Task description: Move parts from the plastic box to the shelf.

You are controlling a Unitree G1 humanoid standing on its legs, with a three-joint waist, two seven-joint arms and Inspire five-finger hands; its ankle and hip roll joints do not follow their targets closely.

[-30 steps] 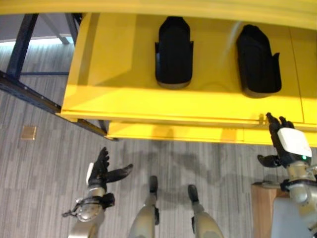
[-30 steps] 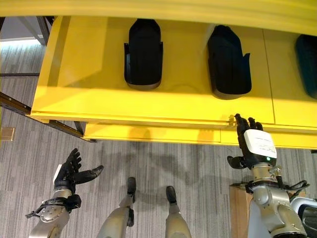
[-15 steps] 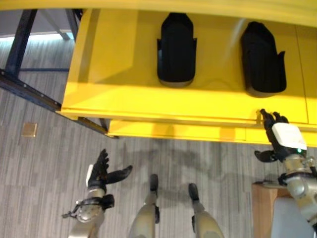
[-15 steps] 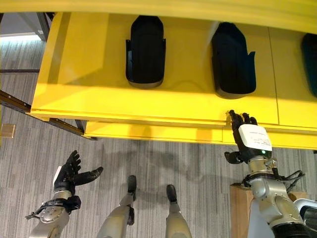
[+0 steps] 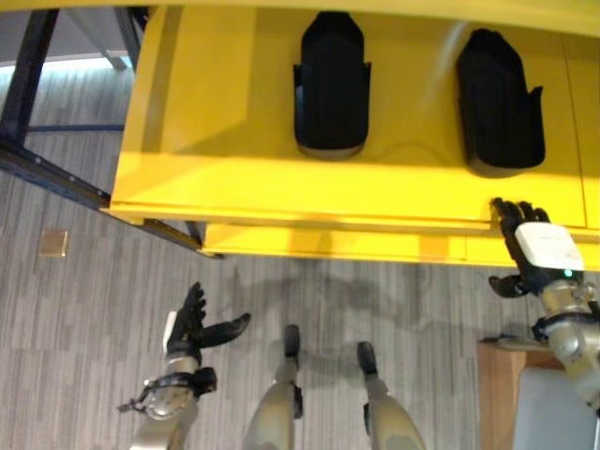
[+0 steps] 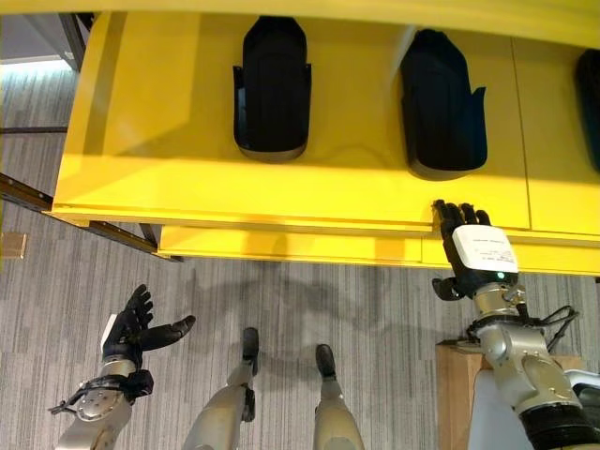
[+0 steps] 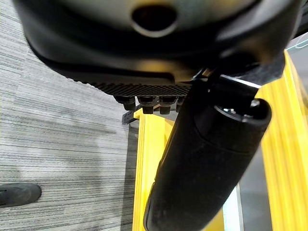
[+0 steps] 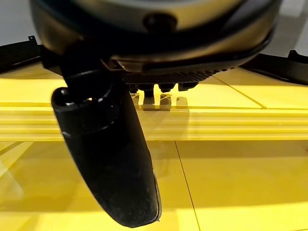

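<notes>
Two black moulded parts lie on the yellow shelf (image 5: 234,178): one (image 5: 331,82) near its middle, the other (image 5: 499,103) to its right. My right hand (image 6: 480,251) is raised at the shelf's front edge below the right-hand part, fingers straight and holding nothing. In the right wrist view its thumb (image 8: 108,159) stands out before the yellow shelf lip (image 8: 231,120). My left hand (image 5: 192,323) hangs low over the floor at the lower left, fingers spread, empty. A third dark part (image 6: 591,84) shows at the shelf's far right edge.
A lower yellow shelf edge (image 5: 328,246) juts out beneath the top one. A dark blue frame rail (image 5: 52,173) runs diagonally at the left. A wooden box corner (image 5: 497,375) stands at the lower right. A small tan square (image 5: 53,244) lies on the grey carpet.
My right hand has come down a little, its fingertips now at the shelf's front edge. The left hand has stayed where it was. The camera has shifted slightly.
</notes>
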